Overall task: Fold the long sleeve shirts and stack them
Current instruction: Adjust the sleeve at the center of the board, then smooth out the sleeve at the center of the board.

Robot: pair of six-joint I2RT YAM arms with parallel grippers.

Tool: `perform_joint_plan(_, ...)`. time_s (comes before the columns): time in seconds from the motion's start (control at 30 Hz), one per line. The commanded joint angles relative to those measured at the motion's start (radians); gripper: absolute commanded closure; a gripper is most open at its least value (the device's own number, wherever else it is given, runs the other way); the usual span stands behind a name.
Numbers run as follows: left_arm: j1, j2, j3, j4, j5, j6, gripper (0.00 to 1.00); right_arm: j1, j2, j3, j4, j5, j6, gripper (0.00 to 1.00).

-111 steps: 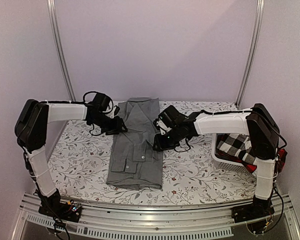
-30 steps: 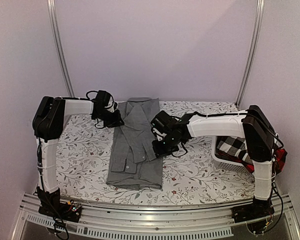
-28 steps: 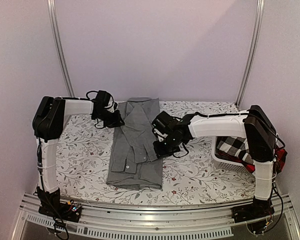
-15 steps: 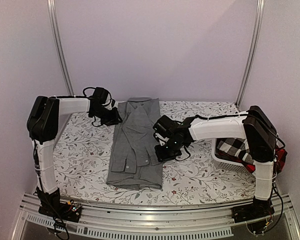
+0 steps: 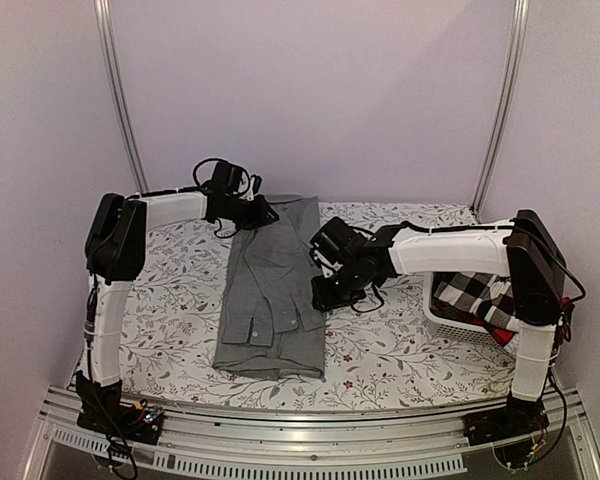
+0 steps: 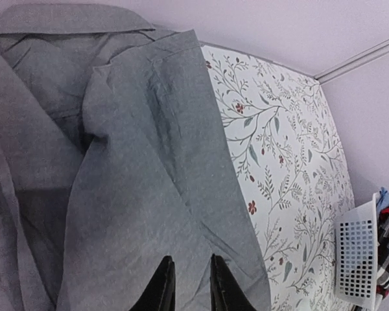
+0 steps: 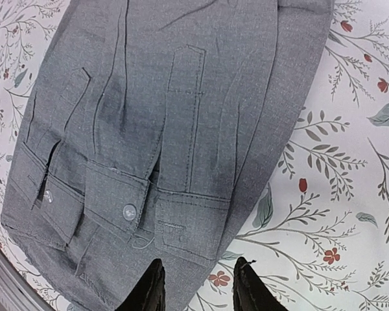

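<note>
Shirt (image 5: 272,295) left of basket (image 5: 448,320)

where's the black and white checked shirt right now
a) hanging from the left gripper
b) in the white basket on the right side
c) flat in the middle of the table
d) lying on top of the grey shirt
b: the black-and-white checked shirt sits bunched in the white basket at the right side of the table, while only the grey shirt lies in the middle.
</note>
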Motion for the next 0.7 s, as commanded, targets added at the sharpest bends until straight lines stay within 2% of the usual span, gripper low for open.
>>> perform_joint_plan(0.0,0.012,0.180,0.183,0.010,0.034,-0.043,0.83,-0.009,-0.048,-0.028,0.041,0.006,0.009,0.65)
perform_joint_plan(0.13,0.033,0.300,0.301,-0.022,0.034,-0.077,0.83,-0.011,-0.057,-0.050,0.051,-0.006,0.011,0.65)
perform_joint_plan(0.43,0.068,0.413,0.447,-0.055,0.108,-0.088,0.80,-0.028,-0.071,-0.105,0.081,-0.050,0.019,0.64)
perform_joint_plan(0.57,0.060,0.340,0.440,-0.063,0.132,-0.061,0.74,-0.038,-0.088,-0.140,0.104,-0.080,0.018,0.62)
perform_joint_plan(0.67,0.053,0.211,0.340,-0.048,0.135,-0.045,0.72,-0.044,-0.103,-0.173,0.131,-0.114,0.019,0.60)
